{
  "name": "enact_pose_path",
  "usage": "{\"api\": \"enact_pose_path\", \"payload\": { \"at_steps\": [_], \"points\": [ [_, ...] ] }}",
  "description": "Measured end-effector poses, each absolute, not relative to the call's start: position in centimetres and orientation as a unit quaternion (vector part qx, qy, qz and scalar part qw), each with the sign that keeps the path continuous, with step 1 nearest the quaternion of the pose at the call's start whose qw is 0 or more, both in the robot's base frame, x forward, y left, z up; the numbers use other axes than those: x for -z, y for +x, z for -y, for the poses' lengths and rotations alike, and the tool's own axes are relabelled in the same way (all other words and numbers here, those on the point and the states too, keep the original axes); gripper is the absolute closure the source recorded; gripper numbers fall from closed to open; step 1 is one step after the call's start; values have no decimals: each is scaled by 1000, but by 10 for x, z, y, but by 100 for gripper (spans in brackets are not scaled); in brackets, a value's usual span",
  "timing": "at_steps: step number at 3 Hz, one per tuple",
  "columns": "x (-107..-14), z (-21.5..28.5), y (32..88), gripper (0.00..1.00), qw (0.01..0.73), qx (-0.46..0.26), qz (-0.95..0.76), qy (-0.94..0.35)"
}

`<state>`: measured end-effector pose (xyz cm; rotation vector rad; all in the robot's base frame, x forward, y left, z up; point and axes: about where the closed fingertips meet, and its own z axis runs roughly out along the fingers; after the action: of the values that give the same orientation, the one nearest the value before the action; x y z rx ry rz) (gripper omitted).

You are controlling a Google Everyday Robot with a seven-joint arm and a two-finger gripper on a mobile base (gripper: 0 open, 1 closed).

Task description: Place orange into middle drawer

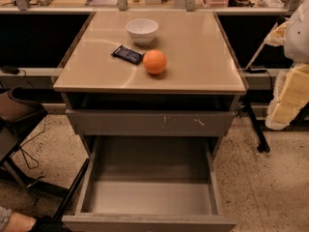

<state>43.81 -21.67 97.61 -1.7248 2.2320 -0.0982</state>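
Orange [154, 61] sits on the surface [198, 57], well left of what looks like the gripper [288, 100]; wide or narrow, I cannot tell. Grab its round middle gently so it cannot roll away.

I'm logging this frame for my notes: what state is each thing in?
Orange: on the cabinet top, ungrasped.
Middle drawer: pulled open, nothing in it.
Scratched drawer front: shut.
Bowl: upright on the top.
Packet: lying flat beside the orange.
Gripper: at the right edge, off the cabinet, away from the orange.
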Motion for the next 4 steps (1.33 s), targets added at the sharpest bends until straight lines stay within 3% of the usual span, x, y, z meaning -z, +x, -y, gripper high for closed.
{"api": "enact_pose_path", "payload": {
  "at_steps": [1, 4],
  "points": [
    [-981, 214, 445, 0, 165, 39, -778, -605],
    [-978, 146, 589, 0, 269, -38, -729, -628]
  ]
}}
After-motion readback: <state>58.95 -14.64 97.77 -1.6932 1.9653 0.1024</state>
